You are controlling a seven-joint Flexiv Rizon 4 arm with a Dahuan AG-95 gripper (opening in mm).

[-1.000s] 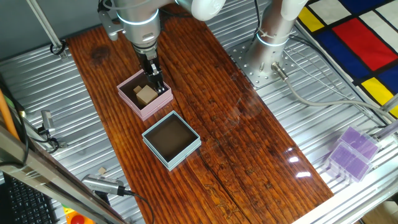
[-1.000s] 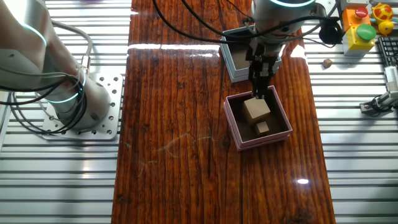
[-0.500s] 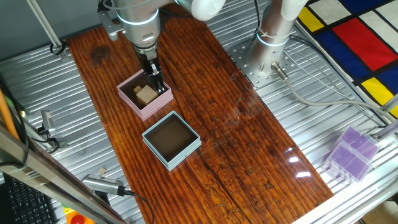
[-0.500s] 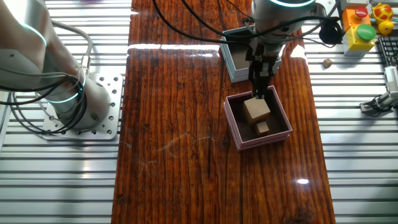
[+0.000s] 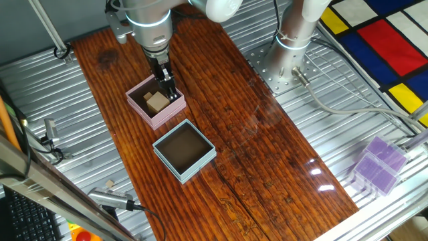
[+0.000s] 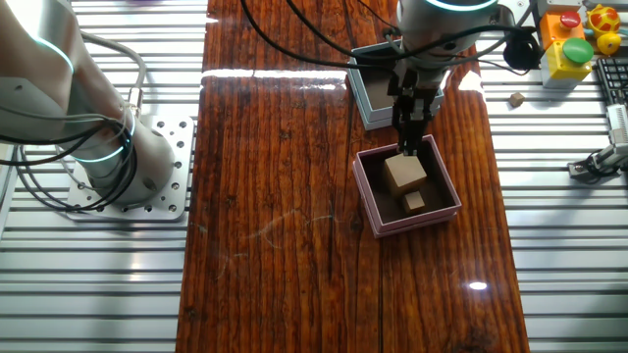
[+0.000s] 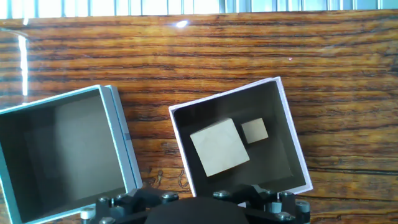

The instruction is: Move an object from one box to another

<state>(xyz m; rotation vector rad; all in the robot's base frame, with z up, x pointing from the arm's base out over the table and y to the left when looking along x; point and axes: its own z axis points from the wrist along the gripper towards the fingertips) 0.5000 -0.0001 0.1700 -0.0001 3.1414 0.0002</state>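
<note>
The pink box [image 5: 160, 119] sits mid-table and holds a large tan wooden cube [image 5: 157, 102] and a small tan cube [image 6: 415, 202]. Both cubes lie flat on its dark floor in the hand view, the large cube [image 7: 219, 147] beside the small cube [image 7: 254, 130]. The light blue box [image 5: 194, 171] stands beside the pink one and is empty. My gripper [image 5: 169, 92] hangs over the pink box's edge, beside the large cube. Its fingers are wide open and hold nothing. In the other fixed view the gripper [image 6: 406, 147] reaches down at the large cube's far side. The fingertips are hidden in the hand view.
The boxes stand on a dark wooden board [image 5: 254, 134] over a metal slatted table. The arm's base [image 5: 294, 40] is at the back right. A purple plastic case [image 5: 378, 164] lies at the right. A button box [image 6: 569, 44] sits near the blue box.
</note>
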